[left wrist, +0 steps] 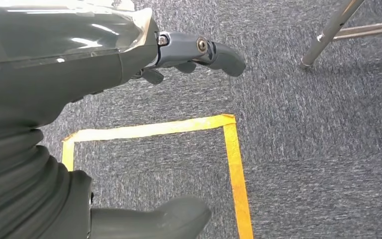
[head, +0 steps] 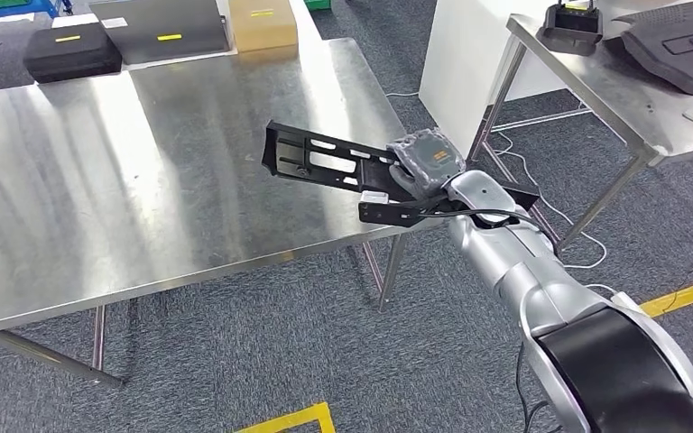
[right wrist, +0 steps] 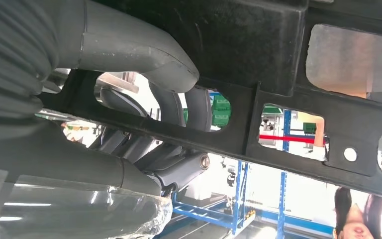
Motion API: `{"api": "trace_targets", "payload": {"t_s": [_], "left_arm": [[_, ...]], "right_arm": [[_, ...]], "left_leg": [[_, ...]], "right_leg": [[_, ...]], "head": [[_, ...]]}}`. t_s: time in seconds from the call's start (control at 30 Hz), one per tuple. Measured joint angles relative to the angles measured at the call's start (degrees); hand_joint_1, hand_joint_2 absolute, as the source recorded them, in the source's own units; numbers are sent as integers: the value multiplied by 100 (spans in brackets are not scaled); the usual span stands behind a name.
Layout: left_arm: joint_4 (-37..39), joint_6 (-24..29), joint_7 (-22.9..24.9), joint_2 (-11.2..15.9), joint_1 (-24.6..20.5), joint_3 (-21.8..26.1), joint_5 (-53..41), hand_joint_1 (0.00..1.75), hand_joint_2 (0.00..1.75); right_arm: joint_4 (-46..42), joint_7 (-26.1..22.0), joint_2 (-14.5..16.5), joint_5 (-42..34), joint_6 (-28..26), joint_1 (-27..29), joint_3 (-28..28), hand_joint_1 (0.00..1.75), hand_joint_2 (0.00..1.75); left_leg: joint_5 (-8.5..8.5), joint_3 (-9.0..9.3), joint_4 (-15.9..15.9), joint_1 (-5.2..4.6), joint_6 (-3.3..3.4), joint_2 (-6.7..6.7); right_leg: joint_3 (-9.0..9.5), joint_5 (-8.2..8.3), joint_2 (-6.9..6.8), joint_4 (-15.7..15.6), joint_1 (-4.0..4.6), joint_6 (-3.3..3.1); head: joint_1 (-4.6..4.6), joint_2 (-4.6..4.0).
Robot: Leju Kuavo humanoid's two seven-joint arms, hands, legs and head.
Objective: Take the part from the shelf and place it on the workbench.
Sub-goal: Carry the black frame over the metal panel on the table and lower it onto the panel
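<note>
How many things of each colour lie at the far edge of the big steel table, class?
Black: 1, the case
Grey: 1, the box
Tan: 1, the box
Total: 3

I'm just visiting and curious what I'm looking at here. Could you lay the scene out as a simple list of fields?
Setting: grey carpet floor with yellow tape lines
Workbench: steel table, in front of the robot
Part: black plastic frame with cut-outs
Part position: held over the near right end of the table; whether it touches the top cannot be told
Right hand: grips the part
Left hand: hangs over the floor, fingers apart, holds nothing
Far edge of table: black case, grey box, tan box
</note>
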Motion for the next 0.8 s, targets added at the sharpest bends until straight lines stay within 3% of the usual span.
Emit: {"api": "trace_targets", "payload": {"t_s": [0.1,0.2,0.33,0.43,0.47,0.53,0.57,0.6,0.63,0.7,0.77,0.8], "left_arm": [[0,-2,1,0,-1,0,3,0,175],[0,-2,-5,1,-2,0,8,0,175],[0,-2,-16,3,-1,0,22,0,175],[0,-9,-34,-1,-3,0,26,0,175],[0,-11,-40,-3,-6,0,26,0,175],[0,-13,-48,-2,-9,1,26,0,175],[0,-13,-50,-1,-9,1,26,0,175],[0,-14,-52,-1,-7,2,26,0,175],[0,-15,-54,-3,-6,2,26,0,175],[0,-17,-58,-8,-5,2,26,0,175],[0,-17,-62,-8,-6,3,26,0,175],[0,-17,-64,-5,-5,4,26,0,175]], "right_arm": [[0,0,7,3,2,23,-6,175,175],[0,1,22,1,22,34,-17,175,175],[-3,-1,52,3,64,37,-27,175,175],[-35,-21,79,11,62,21,-36,175,175],[-45,-29,82,18,60,15,-40,175,175],[-46,-32,81,54,58,31,-40,175,175],[-45,-29,80,73,59,52,-39,175,175],[-44,-28,79,89,60,72,-37,175,175],[-44,-26,76,95,60,83,-37,175,175],[-45,-24,72,97,59,73,-38,175,175],[-46,-19,72,92,60,49,-39,175,175],[-46,-17,78,85,62,43,-40,175,175]], "left_leg": [[-300,-406,702,1,15,0],[-470,-658,1124,1,35,0],[-572,-822,1383,1,85,-6],[-560,-817,1382,44,141,-9],[-553,-809,1374,57,159,-8],[-556,-809,1378,53,179,-14],[-559,-809,1380,47,181,-26],[-562,-808,1386,39,181,-44],[-567,-808,1397,31,175,-66],[-592,-810,1441,19,150,-103],[-639,-829,1509,-4,106,-122],[-660,-845,1539,-15,104,-126]], "right_leg": [[-400,-295,0,684,-5,9],[-638,-458,0,1084,-11,37],[-770,-542,-5,1297,-18,85],[-901,-681,-3,1557,-15,97],[-1051,-819,5,1862,-17,77],[-1507,-1165,21,2768,-18,20],[-1720,-1277,29,3151,-15,15],[-1843,-1296,36,3334,-11,30],[-1846,-1214,43,3264,-7,57],[-1531,-842,53,2484,-5,105],[-1218,-544,68,1787,4,67],[-1157,-483,72,1651,3,32]], "head": [[1,0],[0,0],[1,0],[10,0],[14,0],[26,0],[29,0],[33,0],[37,0],[42,0],[44,0],[42,0]]}}
